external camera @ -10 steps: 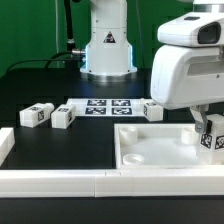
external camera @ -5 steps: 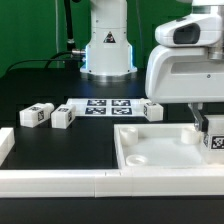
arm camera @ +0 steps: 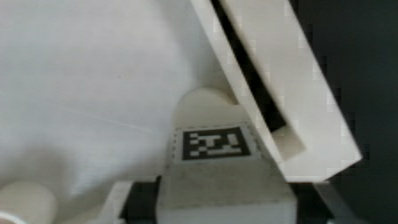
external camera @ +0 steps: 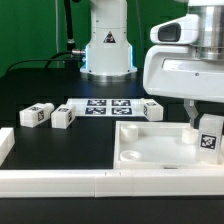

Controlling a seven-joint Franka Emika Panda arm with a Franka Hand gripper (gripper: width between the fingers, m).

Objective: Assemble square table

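The square table's white panel (external camera: 150,150) lies at the exterior view's right, rim up, with round corner sockets. My gripper (external camera: 204,126) is shut on a short white leg post (external camera: 208,139) with a black tag and holds it upright over the panel's near right corner. In the wrist view the leg post (arm camera: 217,150) sits between my dark fingers (arm camera: 150,198), above the panel's floor (arm camera: 89,80) and close to its raised rim (arm camera: 267,70). Three more leg posts lie on the black table: two at the left (external camera: 38,114) (external camera: 63,118) and one behind the panel (external camera: 152,110).
The marker board (external camera: 105,106) lies flat behind the panel. A long white border rail (external camera: 90,181) runs along the front and another piece (external camera: 5,145) stands at the left. The robot base (external camera: 107,50) is at the back.
My gripper has turned in place with the leg post in its grip. The post's tag now shows more fully above the panel's corner.
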